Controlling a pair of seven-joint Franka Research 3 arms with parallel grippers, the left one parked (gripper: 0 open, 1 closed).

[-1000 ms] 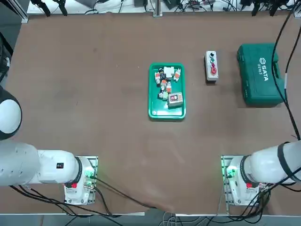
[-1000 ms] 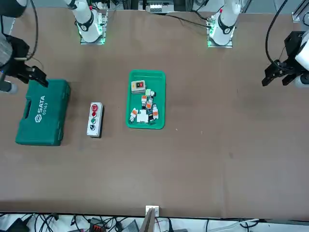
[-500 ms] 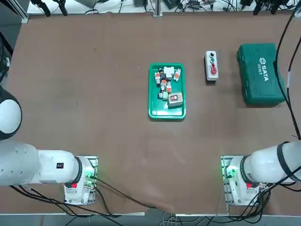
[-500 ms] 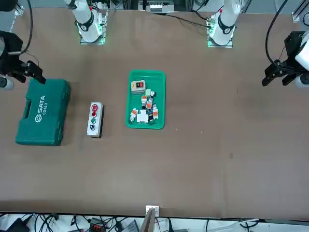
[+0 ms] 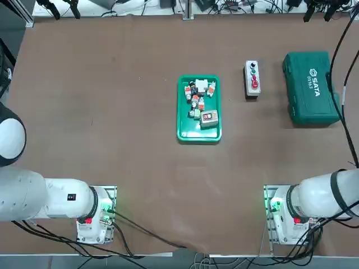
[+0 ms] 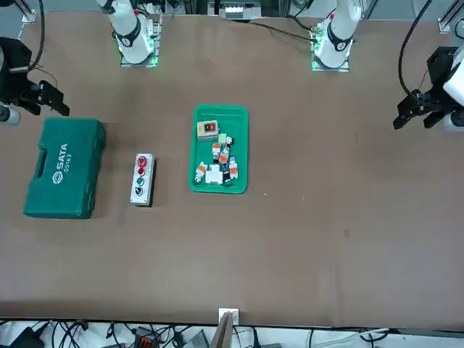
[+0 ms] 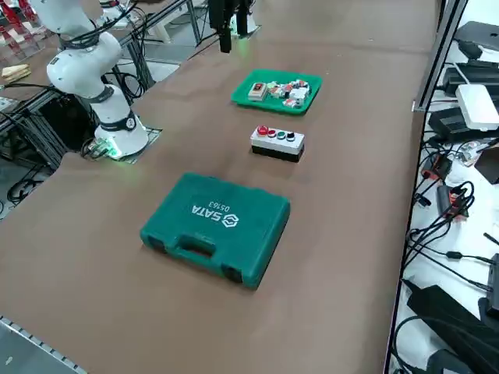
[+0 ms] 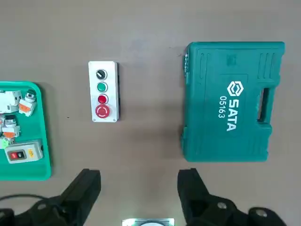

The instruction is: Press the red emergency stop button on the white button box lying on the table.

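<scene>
The small round red emergency stop button (image 8: pixel 102 111) is the largest knob on the narrow white-grey rectangular button box (image 8: pixel 104 92), and it sits at one end of the box's row; going along the row from it come a smaller red button, a small green one and a dark one at the far end. The box lies flat on the broad brown desk (image 5: pixel 112 112), its buttons facing straight up. In the top view its long axis runs away from my base, with the stop button (image 5: pixel 254 84) at the end nearer me. It rests between the green plastic tray of small parts (image 5: pixel 199 108) and the dark green SATA tool case (image 5: pixel 311 87), apart from both.

My right gripper (image 8: pixel 139 181) hangs high above the desk, over the gap between the box and the case, jaws spread wide and holding nothing. Pressing has not begun. To do it well I judge I should bring the jaws together first, so one blunt tip meets the knob, then travel over to sit directly above the red knob and come down straight. A slanted push could skid the light box or catch the smaller red button beside it
</scene>
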